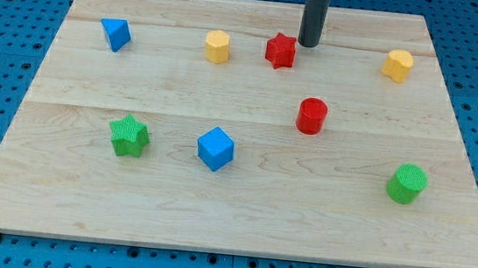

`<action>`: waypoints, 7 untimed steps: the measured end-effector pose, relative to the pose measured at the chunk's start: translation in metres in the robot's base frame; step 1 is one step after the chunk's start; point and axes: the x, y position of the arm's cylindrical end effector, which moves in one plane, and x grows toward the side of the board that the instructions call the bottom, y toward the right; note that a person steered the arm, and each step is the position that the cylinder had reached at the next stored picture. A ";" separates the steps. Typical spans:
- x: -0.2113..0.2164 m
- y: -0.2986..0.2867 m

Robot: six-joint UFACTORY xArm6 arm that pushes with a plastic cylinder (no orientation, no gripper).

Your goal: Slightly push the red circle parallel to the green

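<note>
The red circle (312, 115) stands right of the board's middle. The green circle (407, 184) stands lower at the view's right, and a green star (128, 135) lies at the left. My tip (307, 44) rests near the view's top, just right of the red star (280, 51) and well above the red circle, apart from it.
A blue triangle (116, 33) lies at top left, a yellow hexagon (217, 46) left of the red star, a yellow heart (397, 65) at top right, and a blue cube (216, 148) low in the middle. The wooden board (231, 212) sits on a blue pegboard.
</note>
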 end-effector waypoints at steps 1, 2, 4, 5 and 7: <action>0.007 0.000; 0.014 0.000; 0.023 0.000; 0.029 0.000; 0.049 -0.001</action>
